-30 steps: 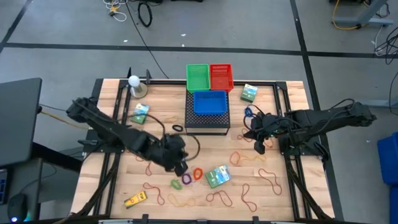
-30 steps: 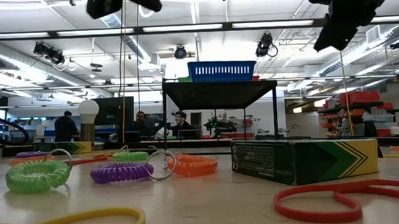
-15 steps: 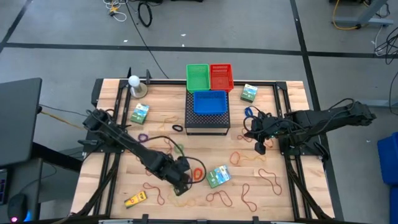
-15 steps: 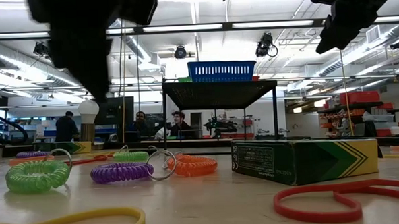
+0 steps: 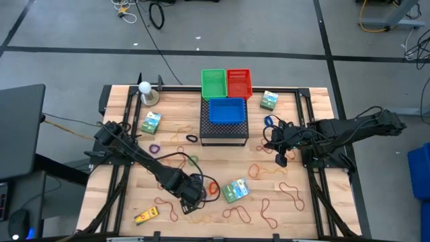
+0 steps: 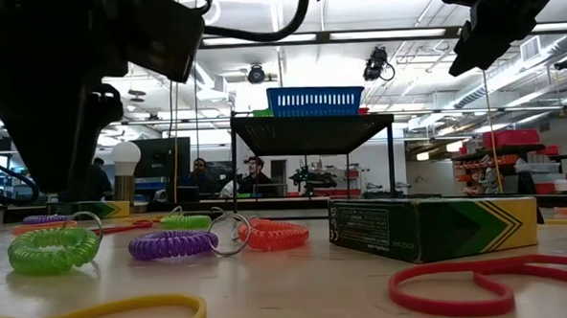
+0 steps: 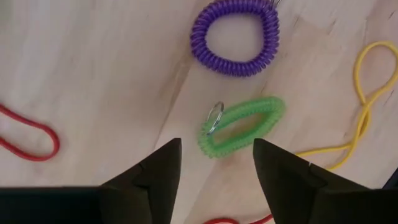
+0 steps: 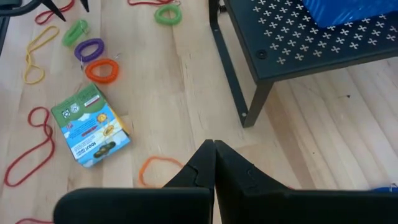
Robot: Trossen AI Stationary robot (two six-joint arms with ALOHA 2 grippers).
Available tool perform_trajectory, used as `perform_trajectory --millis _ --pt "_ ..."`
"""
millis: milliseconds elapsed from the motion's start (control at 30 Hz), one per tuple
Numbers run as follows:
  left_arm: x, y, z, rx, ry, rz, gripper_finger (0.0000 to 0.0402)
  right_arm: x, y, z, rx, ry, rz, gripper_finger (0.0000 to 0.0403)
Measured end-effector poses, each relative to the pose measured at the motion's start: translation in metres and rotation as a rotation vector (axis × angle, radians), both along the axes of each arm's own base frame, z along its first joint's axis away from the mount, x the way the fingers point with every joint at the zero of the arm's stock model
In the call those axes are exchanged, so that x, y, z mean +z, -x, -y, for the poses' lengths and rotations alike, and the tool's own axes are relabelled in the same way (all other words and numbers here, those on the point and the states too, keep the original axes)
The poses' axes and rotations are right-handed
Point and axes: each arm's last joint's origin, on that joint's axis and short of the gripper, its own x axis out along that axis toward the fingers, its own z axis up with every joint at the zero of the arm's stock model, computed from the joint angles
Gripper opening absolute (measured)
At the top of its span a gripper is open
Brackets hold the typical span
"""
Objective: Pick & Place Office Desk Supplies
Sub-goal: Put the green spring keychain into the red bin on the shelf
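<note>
Left tool (image 7: 214,163) hovered open over your green ring (image 7: 241,125), purple ring (image 7: 236,36) at its 12 o'clock; right tool (image 8: 214,163) stayed closed, empty.

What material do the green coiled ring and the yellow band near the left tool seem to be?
Green coiled ring: likely glossy plastic, shown by tight spiral ridges, with a small metal key loop. Yellow band: probably matte rubber, a thin limp loop lying flat on the wood.

A green coil ring (image 7: 241,126) with a small metal keyring lies flat on the wood, just beside a purple coil ring (image 7: 235,37) and near an orange one (image 8: 102,70). A green printed box (image 8: 91,124) lies close by. Red and yellow rubber bands (image 5: 236,214) lie scattered about.
</note>
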Motion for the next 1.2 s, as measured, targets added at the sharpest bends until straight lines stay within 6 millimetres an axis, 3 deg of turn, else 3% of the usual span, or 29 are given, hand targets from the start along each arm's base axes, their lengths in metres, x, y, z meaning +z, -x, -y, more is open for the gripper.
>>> perform_trajectory --millis 167,467,733,933,1200 --pt "-0.013 -0.004 -0.001 -0.110 -0.036 -0.019 0.0198 0.000 0.000 0.000 0.000 0.000 0.000 0.0005" --pt "-0.036 -0.009 -0.001 -0.119 -0.079 -0.059 0.0163 0.000 0.000 0.000 0.011 0.011 -0.001 0.0005" --pt "-0.032 -0.008 -0.002 -0.108 -0.093 -0.048 0.0084 0.000 0.000 0.000 0.013 0.013 -0.001 0.0005" --pt "-0.001 -0.005 -0.005 -0.089 -0.092 0.060 0.0015 0.000 0.000 0.000 0.006 0.006 0.000 0.0005" --pt "0.066 0.010 -0.020 0.090 -0.101 0.302 0.0021 0.001 -0.001 0.000 -0.030 -0.032 0.017 0.0005"
